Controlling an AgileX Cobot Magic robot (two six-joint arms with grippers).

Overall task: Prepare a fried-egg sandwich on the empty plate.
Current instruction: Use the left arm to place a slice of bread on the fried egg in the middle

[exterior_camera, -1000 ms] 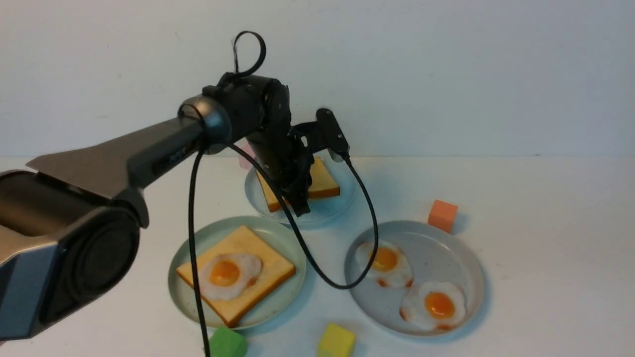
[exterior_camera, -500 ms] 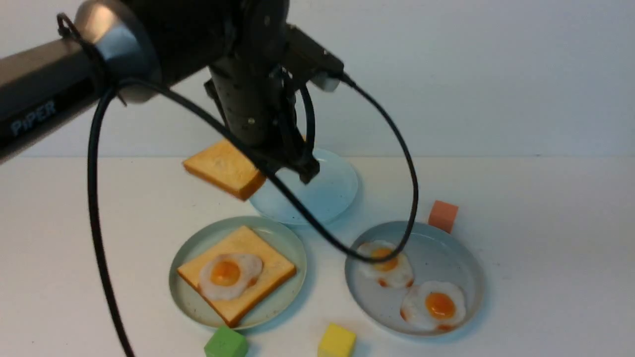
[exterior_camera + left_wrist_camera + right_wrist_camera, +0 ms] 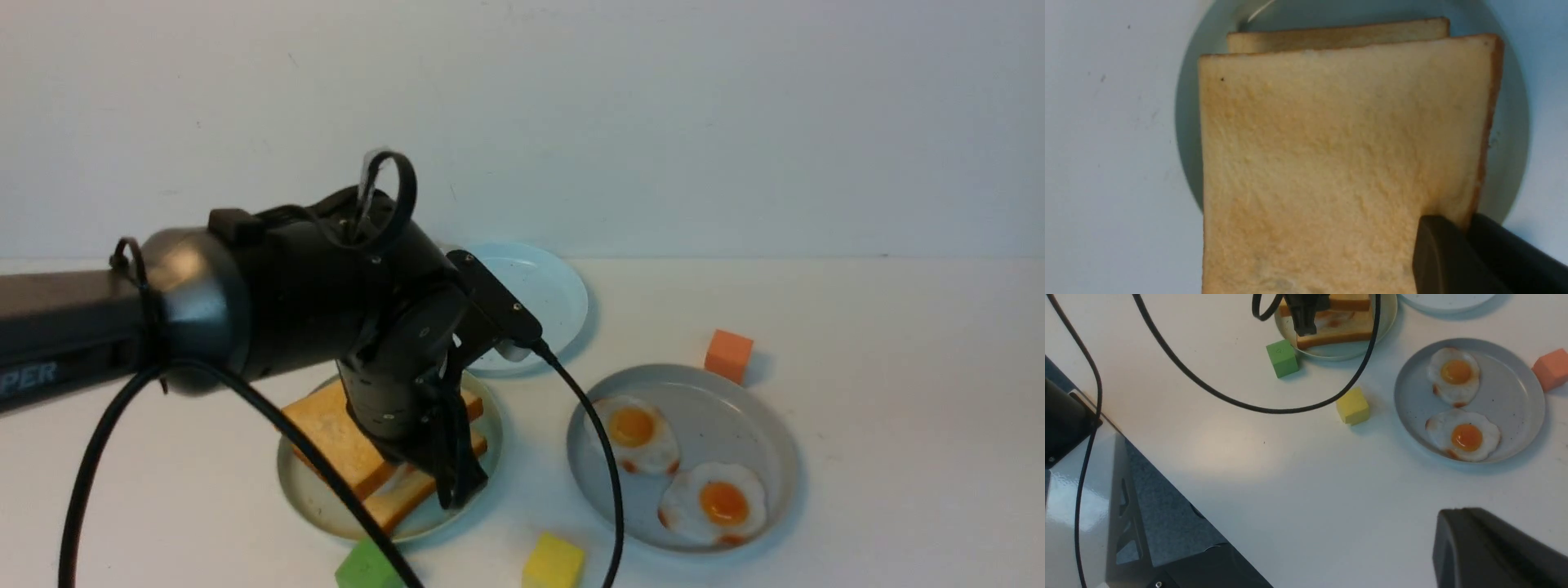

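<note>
Tabletop [image 3: 898, 327] white, wall [image 3: 653, 122] pale, left tool [image 3: 457, 490] clamped on toast [image 3: 1331, 163], right tool [image 3: 1478, 539] apparently together

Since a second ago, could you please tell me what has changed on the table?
The left gripper lifted the toast slice off the sky-blue plate, carried it toward the robot and lowered it over the egg-topped toast on the mint-green plate, still gripping it. The grey plate with two fried eggs and the cubes stayed put.

place: lab test bench | signs: plain white table [image 3: 898, 343], blank wall [image 3: 735, 122], yellow cube [image 3: 553, 562], orange cube [image 3: 728, 354]
</note>
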